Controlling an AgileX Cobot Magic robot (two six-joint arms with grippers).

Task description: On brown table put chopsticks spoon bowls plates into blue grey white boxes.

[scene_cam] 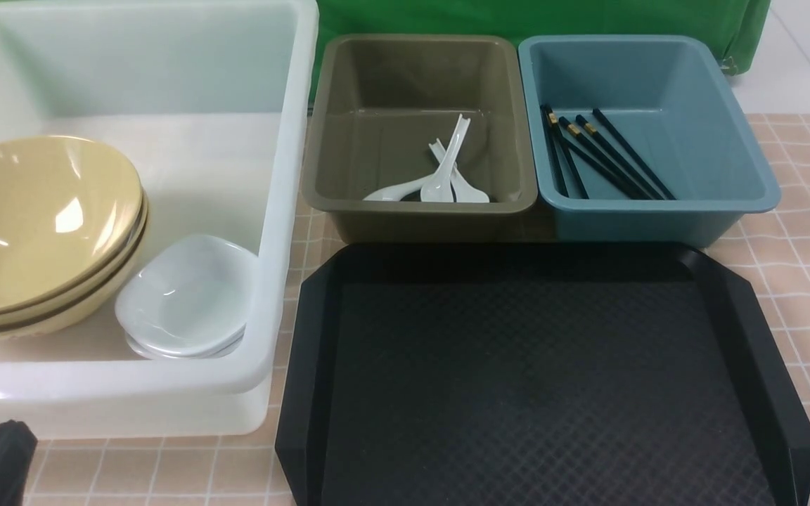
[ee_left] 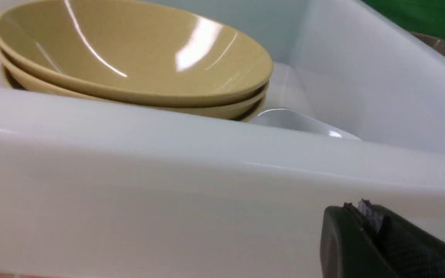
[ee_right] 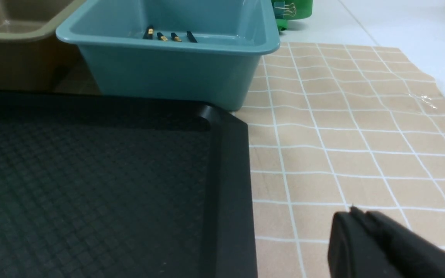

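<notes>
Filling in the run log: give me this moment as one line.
bowls, plates: white box | spoons: grey box | chopsticks: blue box | tray: bare | grippers: shut

In front of me I see a wide black plastic tray (scene_cam: 545, 379) with a diamond-textured floor, raised rim and clipped corners. Behind everything hangs a bright green cloth backdrop (scene_cam: 538, 17). In the right wrist view, a small metal binder clip (ee_right: 289, 8) is fastened to the green cloth's lower edge. A pale floor (scene_cam: 809, 63) lies beyond.
</notes>
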